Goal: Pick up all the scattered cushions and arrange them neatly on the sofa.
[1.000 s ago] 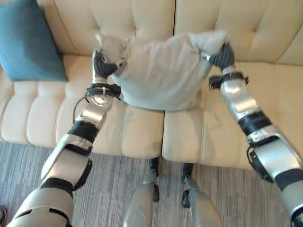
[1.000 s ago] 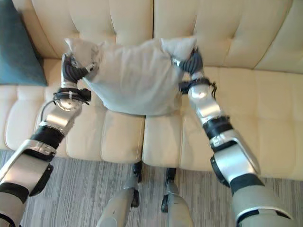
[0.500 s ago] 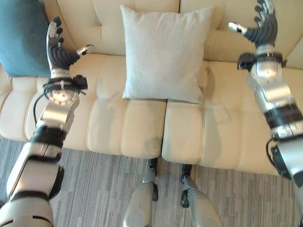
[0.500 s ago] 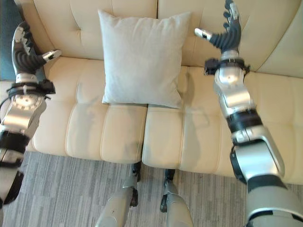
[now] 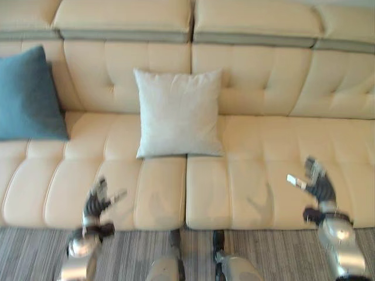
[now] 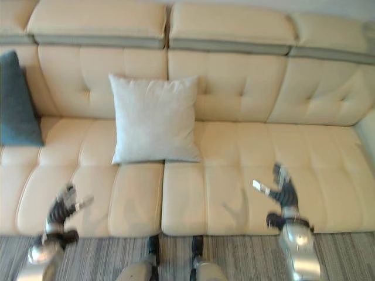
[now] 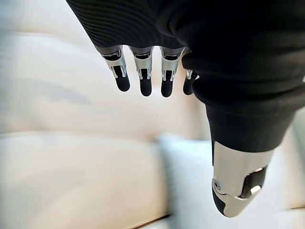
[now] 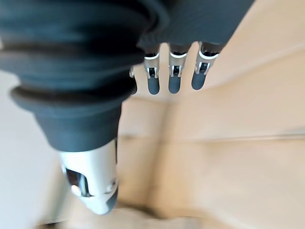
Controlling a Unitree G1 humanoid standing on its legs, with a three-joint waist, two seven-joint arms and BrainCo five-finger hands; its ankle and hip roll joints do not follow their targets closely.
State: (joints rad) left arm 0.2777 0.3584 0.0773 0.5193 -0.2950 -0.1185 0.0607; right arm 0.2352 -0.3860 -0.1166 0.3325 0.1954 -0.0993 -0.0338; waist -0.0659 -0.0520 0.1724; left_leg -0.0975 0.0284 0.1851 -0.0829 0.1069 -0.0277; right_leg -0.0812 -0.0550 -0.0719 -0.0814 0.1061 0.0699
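Cream tufted leather covers the long sofa [image 5: 258, 146], which serves as the landmark here. A pale grey square fabric cushion [image 5: 178, 113] stands upright on the sofa's seat, leaning against the backrest just left of the middle seam. A teal square fabric cushion [image 5: 28, 96] stands the same way at the sofa's left end, well apart from the grey one. The right half of the sofa's seat carries no cushion.

The robot's left hand [image 5: 95, 204] is low in front of the sofa's front edge, below and left of the grey cushion. Its fingers [image 7: 143, 76] are straight and spread, the thumb held apart, and it holds nothing. The right hand [image 5: 317, 185] is low in front of the sofa's right seat section, also with straight, spread fingers [image 8: 174, 76] and nothing in its grasp. Neither hand touches a cushion or the sofa.

Grey striped carpet [image 5: 129, 257] shows along the sofa's base, and no cushion lies on the strip that can be seen.

Judging from this, the grey cushion is placed and both hands are free, so the step in hand looks like the gap between placing one cushion and seeking another. The next move probably calls for looking around the floor away from the sofa for any remaining cushion, then reaching for it with both open hands.
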